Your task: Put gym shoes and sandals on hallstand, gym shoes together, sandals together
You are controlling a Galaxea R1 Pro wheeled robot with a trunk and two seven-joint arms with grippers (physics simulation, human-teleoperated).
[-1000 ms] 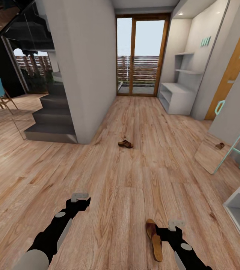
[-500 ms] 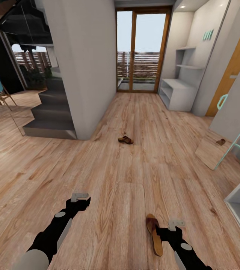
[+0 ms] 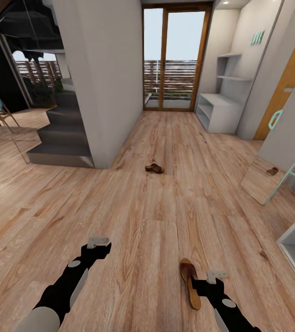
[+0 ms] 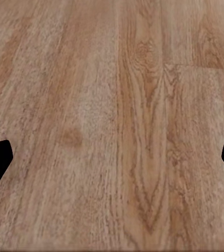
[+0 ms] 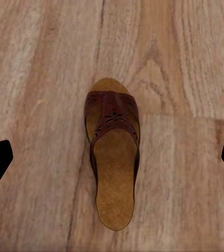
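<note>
Lying just beside right gripper [image 3: 217, 275], near sandal [image 3: 190, 288] runs lengthwise between wide-spread fingers, toe away; left gripper [image 3: 98, 240] farther, also wide, empty.

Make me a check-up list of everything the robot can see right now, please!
Surface: corridor floor, light brown wood planks.
Job's things: near sandal lies flat on the floor beside the right gripper; far sandal on the floor up the corridor; hallstand stands at the far right by the leaning mirror. No gym shoes seen.
Clutter: nothing seen.
Grippers: left gripper open over bare floor; right gripper open above the near sandal, holding nothing.
Cables: nothing seen.
Surroundings: dark stairs, leaning mirror.
</note>
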